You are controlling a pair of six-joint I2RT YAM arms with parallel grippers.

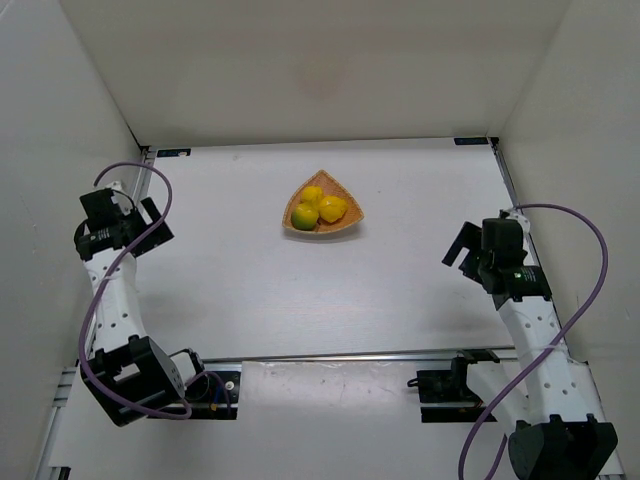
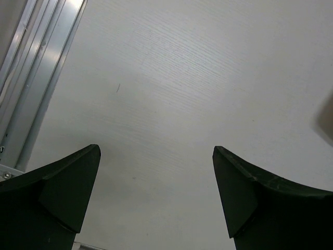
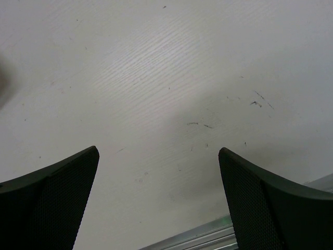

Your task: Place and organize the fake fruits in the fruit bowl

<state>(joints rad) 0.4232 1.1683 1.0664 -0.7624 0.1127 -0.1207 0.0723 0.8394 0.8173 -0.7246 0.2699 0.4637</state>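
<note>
Toward the far middle of the white table (image 1: pixel 250 290): the fruit bowl (image 1: pixel 291 226), light wood, rounded-triangular, one corner pointing at the back wall. Inside it, all three fake fruits (image 1: pixel 330 211), packed close and touching. A yellow lemon (image 1: pixel 313 193) in the far corner, a second yellow lemon (image 1: pixel 336 206) to the right, a green-and-yellow citrus (image 1: pixel 305 216) at the near left.

Left gripper (image 1: pixel 155 222) (image 2: pixel 156 151) near the table's left edge, well apart from the bowl, jaws spread wide and empty. From its wrist: two dark fingers (image 2: pixel 62 192) over bare tabletop, an aluminium rail (image 2: pixel 41 67) running up the left side, and a blurred tan patch (image 2: pixel 327 120) at the right margin, too soft to identify.

Right gripper (image 1: pixel 462 250) (image 3: pixel 158 151) near the right edge, likewise well apart from the bowl, likewise gaping and gripping nothing. From its wrist: mesh-textured finger pads (image 3: pixel 57 203) over bare tabletop, a few dark scuff marks (image 3: pixel 260 99) off to the right, and a strip of metal rail (image 3: pixel 197 237) along the bottom.

Purple cables (image 1: pixel 140 170) looping off both arms — one arc by the left wall, a larger one by the right.
</note>
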